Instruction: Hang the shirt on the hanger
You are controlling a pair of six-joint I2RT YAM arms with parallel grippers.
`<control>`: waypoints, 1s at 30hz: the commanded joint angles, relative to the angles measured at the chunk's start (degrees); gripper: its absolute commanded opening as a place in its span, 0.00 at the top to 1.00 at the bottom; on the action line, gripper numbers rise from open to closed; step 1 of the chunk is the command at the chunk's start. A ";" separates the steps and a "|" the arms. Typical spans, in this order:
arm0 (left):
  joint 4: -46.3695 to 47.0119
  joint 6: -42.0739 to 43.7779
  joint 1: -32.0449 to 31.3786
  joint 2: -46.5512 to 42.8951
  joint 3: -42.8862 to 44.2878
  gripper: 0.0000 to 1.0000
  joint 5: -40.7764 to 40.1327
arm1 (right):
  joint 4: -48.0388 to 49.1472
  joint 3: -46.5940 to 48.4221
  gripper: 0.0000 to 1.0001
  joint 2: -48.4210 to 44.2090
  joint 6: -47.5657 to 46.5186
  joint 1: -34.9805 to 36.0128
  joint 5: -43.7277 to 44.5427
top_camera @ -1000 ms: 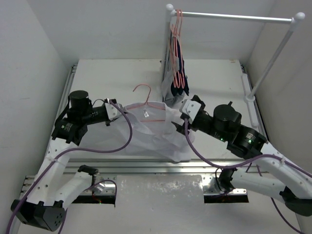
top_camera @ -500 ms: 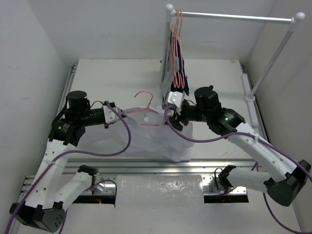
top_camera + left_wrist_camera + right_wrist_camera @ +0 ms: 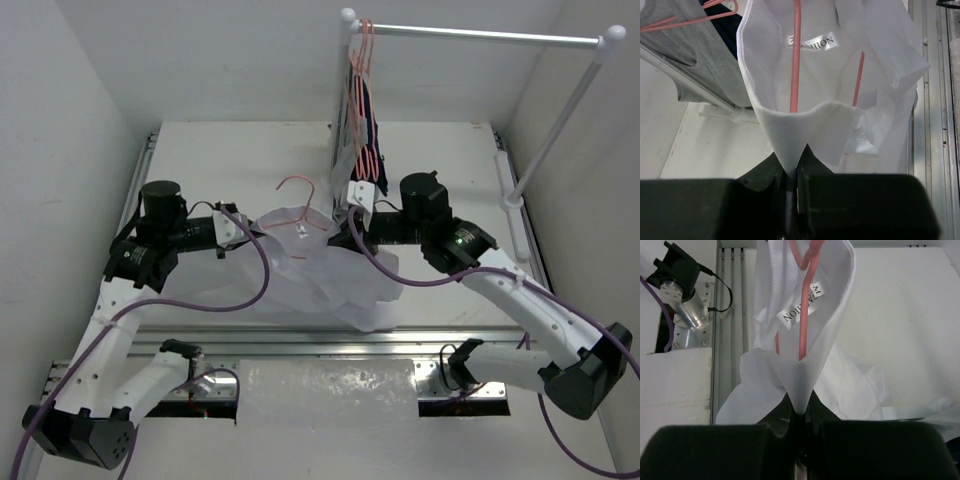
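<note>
The left gripper (image 3: 789, 182) and right gripper (image 3: 800, 422) are clamping the shirt (image 3: 320, 285), and uneven pulling is risking tipping the hanger (image 3: 795, 60) out.

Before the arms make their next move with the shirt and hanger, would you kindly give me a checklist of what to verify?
1. Left gripper pinching the shirt at the collar: ok.
2. Right gripper pinching the collar's other side: ok.
3. Hanger wire running inside the neck opening: ok.
4. Hook sticking out above the collar in the top view: ok.
5. Hanger's ends seated in the shirt's shoulders: cannot tell, fabric hides them.
6. Right gripper apart from the hanging garments beside it: cannot tell.
</note>
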 commanded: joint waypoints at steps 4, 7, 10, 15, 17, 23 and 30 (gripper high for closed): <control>6.50 -1.26 -0.64 1.27 1.13 1.00 8.92 | 8.35 -3.42 0.57 -2.56 8.57 0.79 -2.60; 6.94 -0.20 -0.64 1.70 0.69 1.00 9.62 | 8.62 -3.69 0.52 -0.38 11.74 1.40 -2.25; 8.34 -0.73 -0.64 2.14 0.25 1.00 10.15 | 7.56 -1.50 0.62 2.88 12.44 2.02 -0.85; 8.00 -0.29 -0.64 1.88 -0.89 1.00 7.08 | 10.90 -3.86 1.00 1.58 16.31 2.02 3.72; 8.09 0.06 -0.64 2.23 -1.77 0.99 4.27 | 8.81 -4.48 1.00 0.00 17.36 2.02 5.39; 7.91 4.19 -0.64 4.43 -6.95 0.30 0.58 | 0.99 -6.32 1.00 -2.73 18.86 2.02 9.61; 11.07 1.48 -0.64 3.90 -7.66 0.00 -3.73 | -7.46 -11.33 1.00 -8.61 20.62 1.93 20.50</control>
